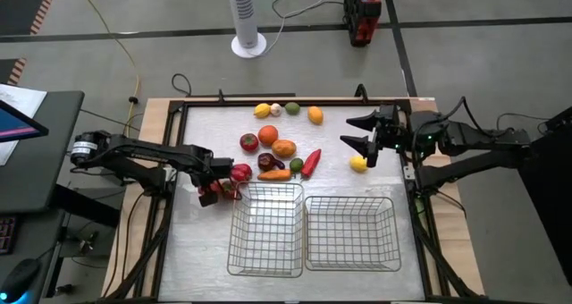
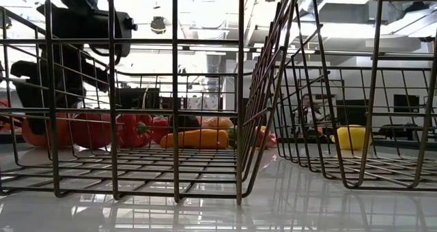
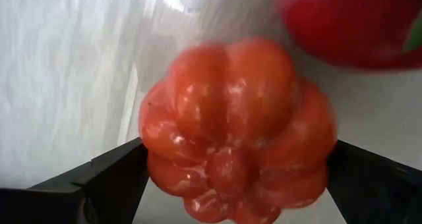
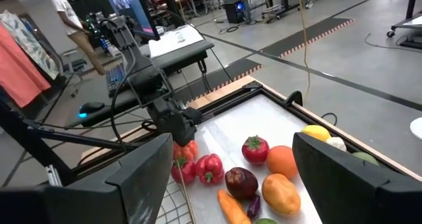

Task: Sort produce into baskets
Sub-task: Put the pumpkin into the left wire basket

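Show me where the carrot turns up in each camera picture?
High view: the carrot lies mid-table, just beyond the left basket.
Low view: near the centre, seen through the basket wires.
Left wrist view: not in it.
Right wrist view: at the bottom edge, near the middle.
Shared landmark: the red bell pepper beside it.

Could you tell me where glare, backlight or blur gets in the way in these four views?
Low view: bright ceiling lights behind leave the basket wires dark, and the table mirrors them. Left wrist view: the ribbed red tomato fills the picture, soft-edged. High view: sheen on the tabletop. Right wrist view: its own fingers loom blurred.
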